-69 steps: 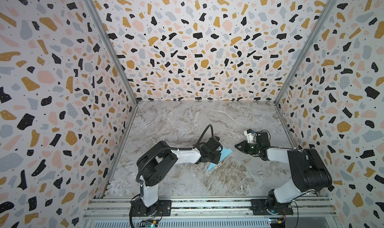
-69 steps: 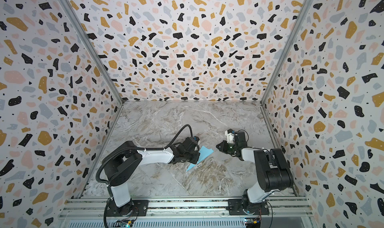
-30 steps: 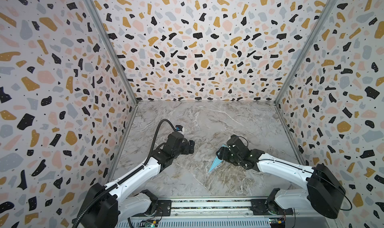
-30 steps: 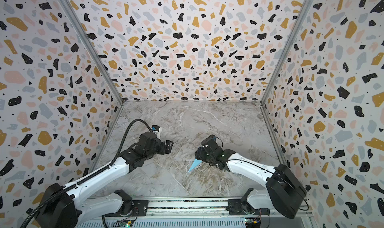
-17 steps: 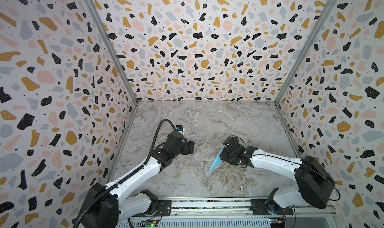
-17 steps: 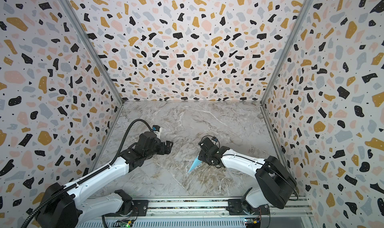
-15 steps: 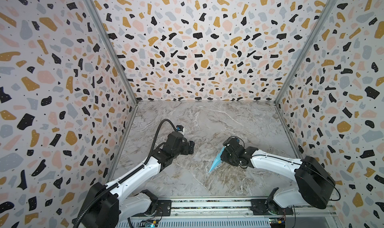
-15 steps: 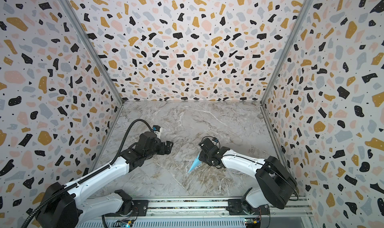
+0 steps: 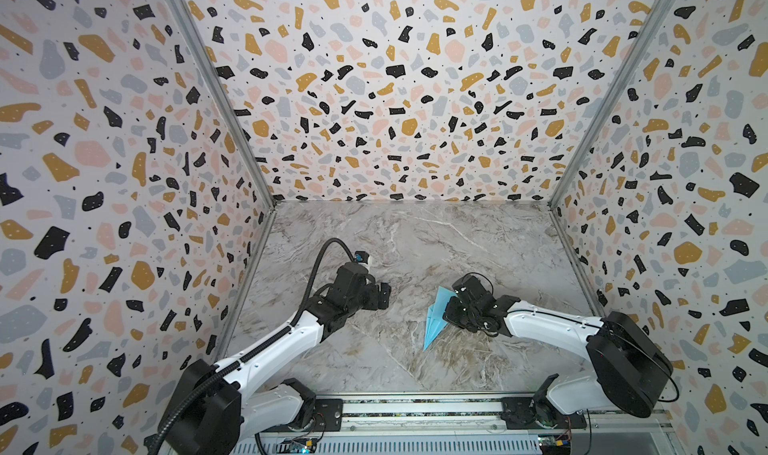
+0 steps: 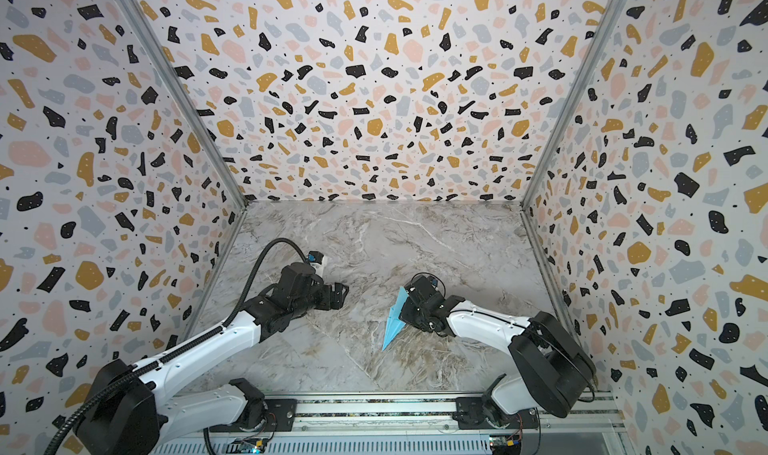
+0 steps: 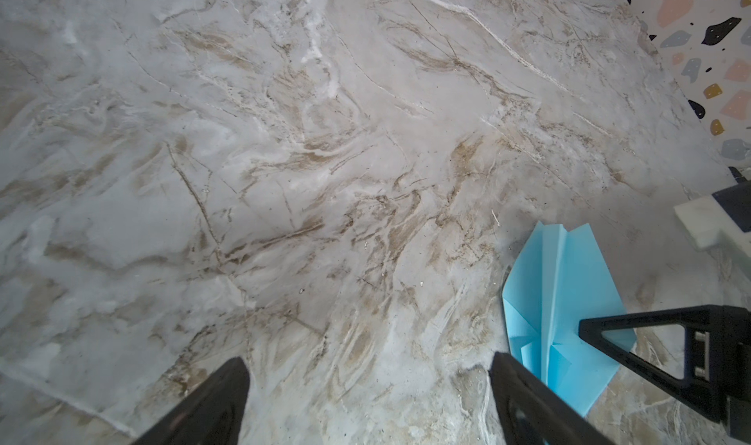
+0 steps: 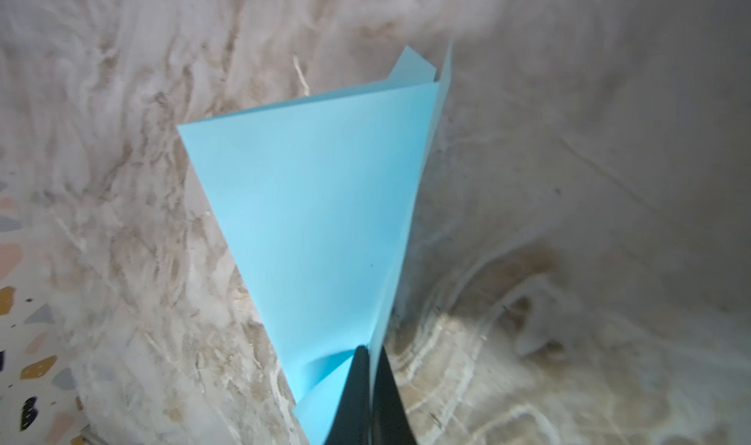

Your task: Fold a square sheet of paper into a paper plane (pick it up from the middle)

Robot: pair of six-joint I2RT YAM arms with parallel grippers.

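Nearest my bases, the paper plane [image 9: 433, 322] points its nose down toward the marble worktop [image 9: 415, 245]; whether it touches I cannot tell. My right tool [image 12: 367, 355] is clamped on its centre fold. Beyond and to the left, well apart from the plane, my left tool [image 11: 365, 359] hangs spread wide, holding nothing.

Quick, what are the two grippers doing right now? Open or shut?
Left gripper: open, holding nothing.
Right gripper: shut on the paper plane.
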